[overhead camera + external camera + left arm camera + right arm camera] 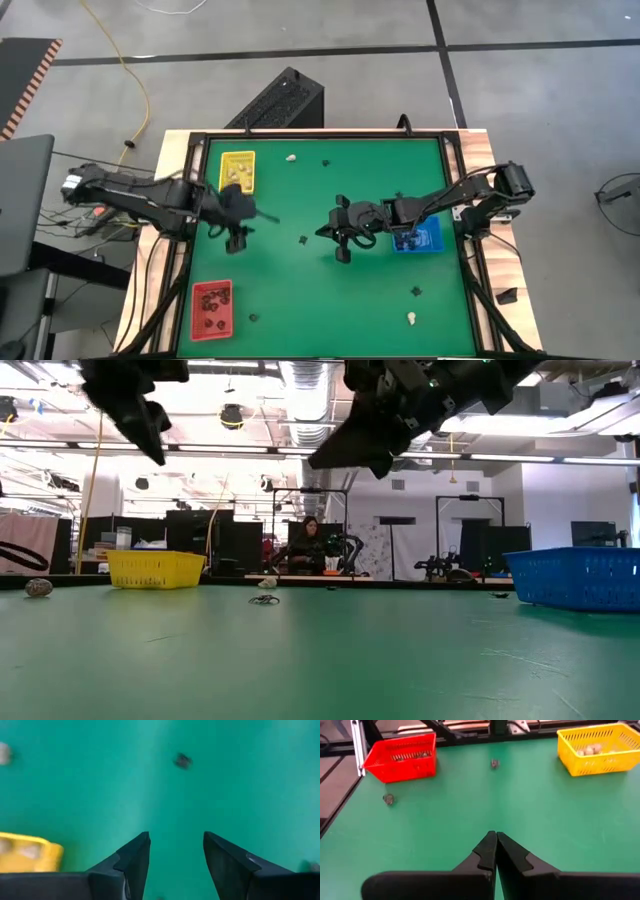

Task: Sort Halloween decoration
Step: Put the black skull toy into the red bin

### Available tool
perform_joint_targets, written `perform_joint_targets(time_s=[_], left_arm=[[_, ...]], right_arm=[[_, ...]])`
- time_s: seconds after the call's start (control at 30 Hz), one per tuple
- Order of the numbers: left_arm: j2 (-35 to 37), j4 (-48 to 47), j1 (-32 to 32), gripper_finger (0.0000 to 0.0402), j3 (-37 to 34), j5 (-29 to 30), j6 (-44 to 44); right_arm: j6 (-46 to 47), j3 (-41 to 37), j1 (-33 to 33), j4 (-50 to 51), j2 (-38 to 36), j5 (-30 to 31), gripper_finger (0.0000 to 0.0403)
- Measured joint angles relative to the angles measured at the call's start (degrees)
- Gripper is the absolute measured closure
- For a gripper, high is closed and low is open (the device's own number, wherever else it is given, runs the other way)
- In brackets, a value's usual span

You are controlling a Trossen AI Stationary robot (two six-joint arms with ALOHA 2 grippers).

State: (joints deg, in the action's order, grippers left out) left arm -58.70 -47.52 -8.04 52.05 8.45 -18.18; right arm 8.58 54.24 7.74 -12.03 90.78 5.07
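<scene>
Sorted: cream trinkets in yellow tray, dark ones in red tray
Left: trinkets scattered on green mat
Left gripper: open, empty, beside yellow tray
Right gripper: closed, empty, mid-mat

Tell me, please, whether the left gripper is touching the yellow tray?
Apart. The left wrist view shows the left gripper open over bare mat, the yellow tray off to one side.

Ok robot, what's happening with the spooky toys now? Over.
Left end effector open, empty, beside yellow tray. Right end effector shut, empty, mid-table. Trinkets still loose on mat. Nothing in the way.
</scene>
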Motion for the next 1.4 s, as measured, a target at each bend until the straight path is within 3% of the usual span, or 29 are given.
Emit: perform_joint_targets(time_s=[0.33, 0.53, 0.7, 1.0, 1.4], left_arm=[[-8.82, -3.91, -17.12, 0.0228, -0.02, 2.78, -9.53], [-15.13, -8.49, -21.10, 0.0228, -0.04, 4.39, -12.49], [-18.79, -12.74, -20.65, 0.0228, -1.95, 9.14, -11.55], [-19.23, -6.94, -15.21, 0.0228, -12.14, 3.71, -5.47], [-19.21, -4.86, -11.58, 0.0228, -13.25, 2.18, -2.88]], right_arm=[[1.07, 0.00, 1.11, -0.66, 0.85, -0.10, 0.0363], [1.51, 0.00, 1.67, -0.57, 0.81, -0.26, 0.0363], [1.49, 0.00, 1.67, -0.38, 0.82, -0.47, 0.0363], [1.49, 0.00, 2.05, -0.28, 0.81, -0.54, 0.0363], [1.49, 0.00, 2.07, -0.29, 0.81, -0.62, 0.0362]])
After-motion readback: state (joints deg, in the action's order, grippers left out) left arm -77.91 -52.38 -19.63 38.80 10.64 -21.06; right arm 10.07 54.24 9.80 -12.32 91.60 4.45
